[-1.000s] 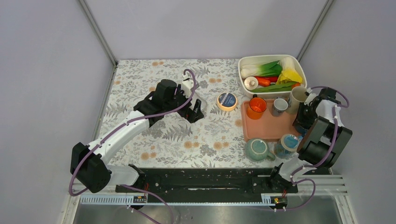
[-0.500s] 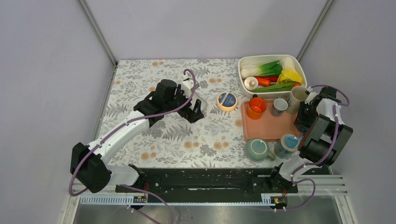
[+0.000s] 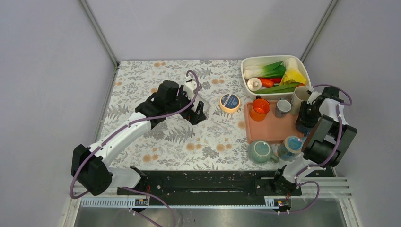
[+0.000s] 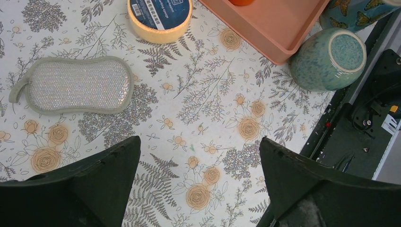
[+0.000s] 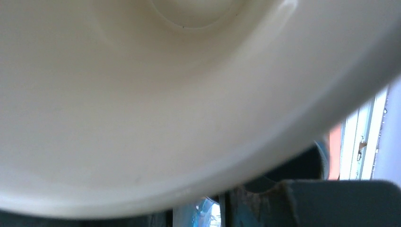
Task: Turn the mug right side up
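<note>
The cream mug (image 3: 300,96) stands at the far right corner of the pink tray (image 3: 272,128). It is just in front of the white tub (image 3: 245,81) of vegetables and beside a grey cup (image 3: 283,107). The table's right edge and the wall are close to its right. The widest bare cloth lies in the middle and near left of the table.

The right arm is folded tight along that right edge, with the right gripper (image 3: 305,113) up against the mug. In the right wrist view the mug's pale inside fills nearly everything, so it cannot be told whether the fingers are clamped or loose.

The left arm reaches out over the middle of the table. The left gripper (image 4: 198,144) hangs spread wide and holds nothing, above cloth near a sponge (image 4: 75,86) and a tape roll (image 4: 160,16).
</note>
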Controlling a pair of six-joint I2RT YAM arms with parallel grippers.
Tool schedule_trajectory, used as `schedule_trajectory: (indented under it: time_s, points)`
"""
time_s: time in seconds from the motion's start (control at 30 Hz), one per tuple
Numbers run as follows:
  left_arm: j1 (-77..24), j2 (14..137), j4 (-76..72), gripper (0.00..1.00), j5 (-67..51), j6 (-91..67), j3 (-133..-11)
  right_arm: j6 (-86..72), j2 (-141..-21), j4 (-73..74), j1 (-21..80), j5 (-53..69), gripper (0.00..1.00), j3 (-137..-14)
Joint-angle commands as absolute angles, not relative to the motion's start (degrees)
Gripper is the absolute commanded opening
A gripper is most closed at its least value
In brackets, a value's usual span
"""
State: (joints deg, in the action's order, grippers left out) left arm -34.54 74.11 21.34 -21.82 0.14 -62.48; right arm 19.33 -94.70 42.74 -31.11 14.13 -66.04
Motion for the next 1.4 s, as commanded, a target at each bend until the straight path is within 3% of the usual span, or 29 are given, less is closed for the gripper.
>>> schedule_trajectory:
  time_s: [0.0, 0.43, 0.6, 0.77, 1.07, 1.2, 1.37]
  points:
    - [-34.24, 72.85, 19.93, 0.99, -22.88, 0.93, -63.54, 19.49, -95.28, 46.35, -29.96, 12.32, 0.40, -65.94]
    - [-34.22, 72.86, 19.87, 0.99, -23.58, 1.34, -63.51, 16.79, -89.25, 48.00, -30.00, 10.15, 0.52, -71.28]
    - [-34.20, 72.78, 19.84, 0.99, -23.68, 1.53, -63.24, 8.37, -83.21, 49.14, -29.93, 5.42, 0.73, -75.11]
    - [-34.21, 72.20, 19.74, 0.99, -24.37, 1.78, -62.57, -5.24, -80.84, 59.88, -29.92, -1.97, 0.98, -81.11]
    - [-34.43, 72.29, 19.55, 0.99, -27.26, 1.39, -61.32, -14.61, -62.06, 57.31, -29.05, 2.90, 0.99, -67.51]
    - [-34.45, 73.09, 19.15, 0.99, -27.50, 1.00, -61.43, -15.33, -56.81, 58.84, -12.93, 3.32, 0.99, -67.70]
    - [-34.45, 72.75, 19.12, 0.99, -27.08, 1.30, -60.98, -23.84, -59.96, 63.06, 4.76, -4.17, 0.98, -66.72]
